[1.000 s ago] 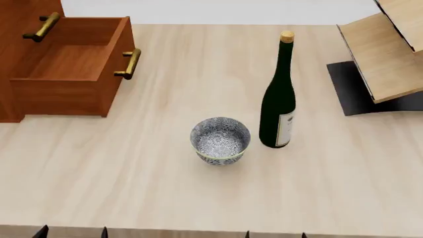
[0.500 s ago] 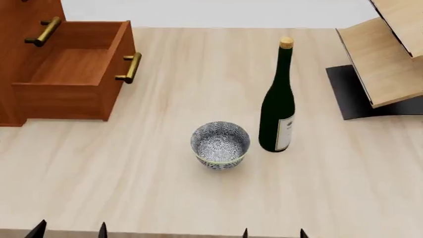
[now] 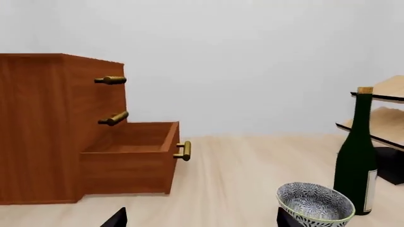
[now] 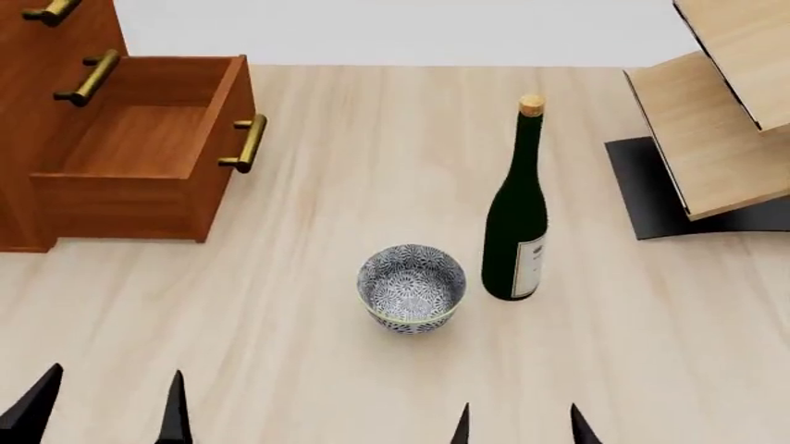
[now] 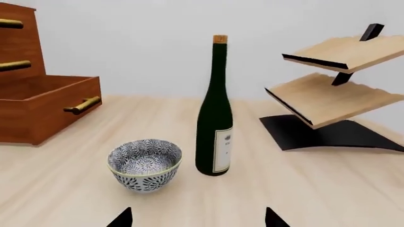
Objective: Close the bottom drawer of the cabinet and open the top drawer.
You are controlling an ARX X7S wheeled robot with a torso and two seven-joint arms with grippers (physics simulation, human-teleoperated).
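Drawer status: bottom drawer [image 4: 136, 157] extended, top drawer [image 3: 94, 75] flush. Left gripper [image 4: 105, 412] and right gripper [image 4: 519, 425] both released, empty.

The cabinet [image 4: 31, 111] and its bottom drawer [image 4: 142, 162] look like reddish-brown wood with brassy metal handles; the table [image 4: 309, 370] is pale matt wood, the wine bottle [image 4: 516, 222] glossy dark glass.

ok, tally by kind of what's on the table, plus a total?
Cabinet: 1, with 3 drawers; only the bottom drawer is pulled out
Bowl: 1
Bottle: 1
Rack: 1
Total: 4 things
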